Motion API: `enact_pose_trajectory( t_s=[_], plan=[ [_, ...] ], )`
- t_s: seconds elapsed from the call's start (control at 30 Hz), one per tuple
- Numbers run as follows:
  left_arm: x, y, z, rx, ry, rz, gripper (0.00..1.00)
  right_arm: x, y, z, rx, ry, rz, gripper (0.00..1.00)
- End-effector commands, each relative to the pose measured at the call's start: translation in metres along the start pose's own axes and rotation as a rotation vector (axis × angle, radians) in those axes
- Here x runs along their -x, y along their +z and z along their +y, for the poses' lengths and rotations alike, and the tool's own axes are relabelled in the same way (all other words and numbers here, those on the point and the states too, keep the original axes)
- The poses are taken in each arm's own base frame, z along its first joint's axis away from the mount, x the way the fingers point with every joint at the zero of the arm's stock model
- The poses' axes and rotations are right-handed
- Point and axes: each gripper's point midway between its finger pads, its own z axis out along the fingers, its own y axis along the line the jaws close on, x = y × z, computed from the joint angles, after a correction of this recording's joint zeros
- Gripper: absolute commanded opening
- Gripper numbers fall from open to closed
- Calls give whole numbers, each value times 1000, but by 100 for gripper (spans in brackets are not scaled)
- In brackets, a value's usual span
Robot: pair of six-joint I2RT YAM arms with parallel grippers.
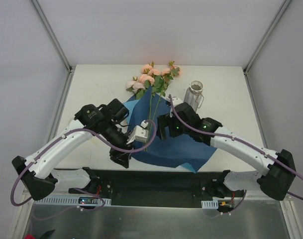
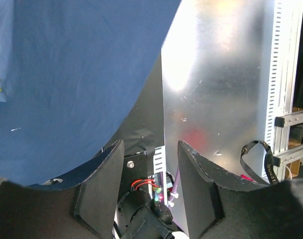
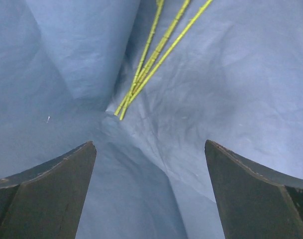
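Note:
A blue sheet of wrapping paper (image 1: 186,149) lies in the middle of the table. Pink flowers (image 1: 146,78) rest at its far edge, their green stems (image 1: 151,107) running down onto it. My left gripper (image 1: 120,157) hovers at the sheet's near-left edge, open (image 2: 151,144) with nothing between its fingers; the blue paper (image 2: 66,89) fills that view's upper left. My right gripper (image 1: 163,128) hangs over the middle of the sheet, wide open (image 3: 150,144) and holding nothing. A crease in the paper (image 3: 156,164) runs below it, and the stem ends (image 3: 141,82) lie just ahead.
A clear glass jar (image 1: 195,92) stands to the right of the flowers at the back. Beyond the paper's near edge, the left wrist view shows the black arm mount (image 2: 141,119), a shiny metal plate (image 2: 216,89) and a slotted rail (image 2: 283,74).

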Motion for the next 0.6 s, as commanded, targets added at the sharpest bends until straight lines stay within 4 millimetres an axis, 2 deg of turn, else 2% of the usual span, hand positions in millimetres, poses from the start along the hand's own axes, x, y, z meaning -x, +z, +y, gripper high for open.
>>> enact_pose_trajectory(
  t_s=[0.0,0.07,0.1,0.13,0.17,0.2,0.27,0.33,0.43,0.47,0.5,0.57],
  plan=[
    [-6,-15,-27,-45,54,15,46,5,9,45,69,-70,-30,94],
    [-6,-22,-24,5,70,28,44,-8,12,56,65,-127,-23,93],
    [0,-29,-25,35,95,15,42,-25,10,72,89,-180,-3,93],
    [1,-34,-24,61,108,18,40,-34,11,76,88,-197,8,93],
    [5,-39,-23,93,123,12,40,-49,14,72,65,-213,28,93],
    [11,-50,-20,161,149,4,39,-63,12,81,83,-240,43,93],
    [20,-61,-14,232,171,-10,38,-84,14,76,58,-265,60,93],
    [31,-78,0,360,158,-40,39,-98,13,78,51,-292,80,93],
    [55,-101,25,532,145,-149,42,-88,14,74,10,-307,49,95],
    [61,-114,38,608,108,-206,43,-80,14,72,-7,-313,32,96],
    [79,-129,55,691,72,-306,44,-62,15,72,-17,-308,7,96],
    [83,-166,87,873,-42,-391,52,-43,16,68,-33,-300,-19,96]
  ],
)
